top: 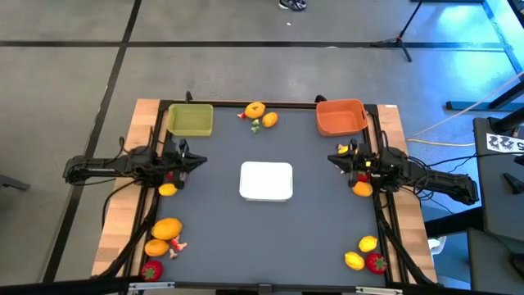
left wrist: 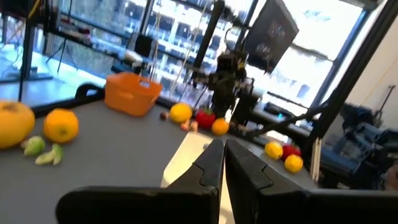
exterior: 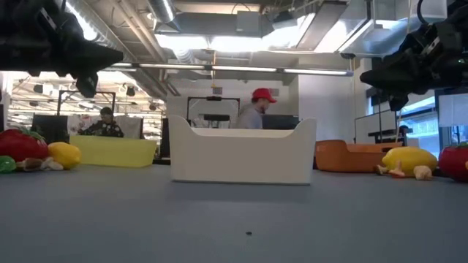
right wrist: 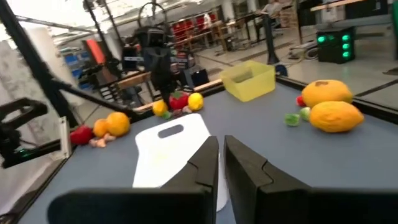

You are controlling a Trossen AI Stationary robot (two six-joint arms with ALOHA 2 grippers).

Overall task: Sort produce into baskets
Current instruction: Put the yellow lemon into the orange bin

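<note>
Both the left gripper (top: 199, 161) and right gripper (top: 332, 158) are closed, empty. The produce (top: 167, 229) is probably light, rigid, slippery; best grasped across the middle.

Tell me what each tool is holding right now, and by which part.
Nothing. The left tool and the right tool are both shut and empty, raised above the table.

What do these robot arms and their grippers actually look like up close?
Both arms are dark, slim and jointed, with black cables trailing along them. The left gripper and right gripper each end in two flat, black, wedge-shaped fingers. No markings show on either.
</note>
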